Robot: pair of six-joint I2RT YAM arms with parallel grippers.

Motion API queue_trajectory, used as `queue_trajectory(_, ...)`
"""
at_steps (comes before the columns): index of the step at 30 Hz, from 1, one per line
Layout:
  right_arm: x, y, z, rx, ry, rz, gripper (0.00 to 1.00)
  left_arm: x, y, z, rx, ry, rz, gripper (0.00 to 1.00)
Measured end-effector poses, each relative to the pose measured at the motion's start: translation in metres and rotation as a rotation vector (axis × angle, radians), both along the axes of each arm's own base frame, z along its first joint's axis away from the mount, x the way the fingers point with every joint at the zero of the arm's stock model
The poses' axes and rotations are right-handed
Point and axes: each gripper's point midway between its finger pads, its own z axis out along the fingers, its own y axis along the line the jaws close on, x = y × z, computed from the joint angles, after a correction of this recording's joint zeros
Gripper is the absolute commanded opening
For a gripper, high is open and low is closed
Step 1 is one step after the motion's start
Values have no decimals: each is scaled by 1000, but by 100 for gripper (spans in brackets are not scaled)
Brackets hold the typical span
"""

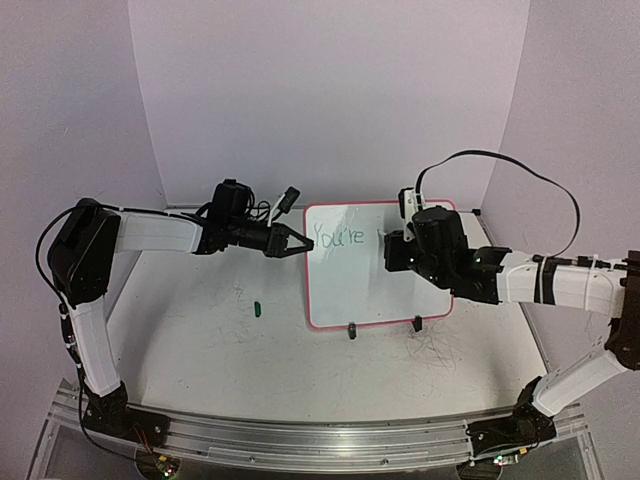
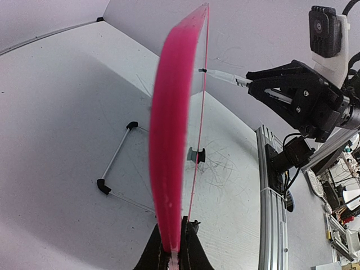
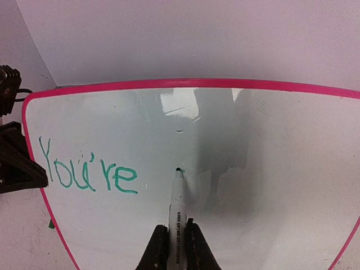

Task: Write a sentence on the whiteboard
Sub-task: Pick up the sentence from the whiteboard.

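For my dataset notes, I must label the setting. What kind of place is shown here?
Probably a robotics lab test cell: plain walls box in a scuffed table, the left arm and right arm are bolted to an aluminium rail, and cluttered equipment shows beyond.

Glossy white whiteboard (image 3: pixel 281 185) (pink plastic-looking frame (image 3: pixel 185 83)) reflects light; the tabletop (image 1: pixel 200 340) looks matt, scuffed.

The standing pink-framed whiteboard (image 1: pixel 365 290) bears the green sentence (image 3: pixel 87 173) (just 1 word, "You're").
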Motion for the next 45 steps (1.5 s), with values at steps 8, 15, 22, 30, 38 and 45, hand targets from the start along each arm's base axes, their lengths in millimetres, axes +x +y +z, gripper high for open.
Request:
queue_trajectory(8, 2, 4, 2, 5, -1, 7, 0, 0, 0, 0, 0, 1, 1, 0)
queue_trajectory(15, 1, 8, 1, 15, 8, 27, 0, 0, 0, 0, 1, 1, 1, 0)
queue_trajectory(22, -1, 10, -2, 30, 22, 38, 0, 0, 0, 0, 1, 1, 1, 0)
queue_trajectory(30, -5, 11, -10, 35, 40, 48, 0, 0, 0, -1, 3, 5, 3, 0)
queue_trajectory(38, -9, 6, -15, 29, 55, 37, 0, 0, 0, -1, 4, 5, 2, 0)
queue_trajectory(45, -11, -1, -11, 23, 49, 24, 0, -1, 0, -1, 3, 4, -2, 0)
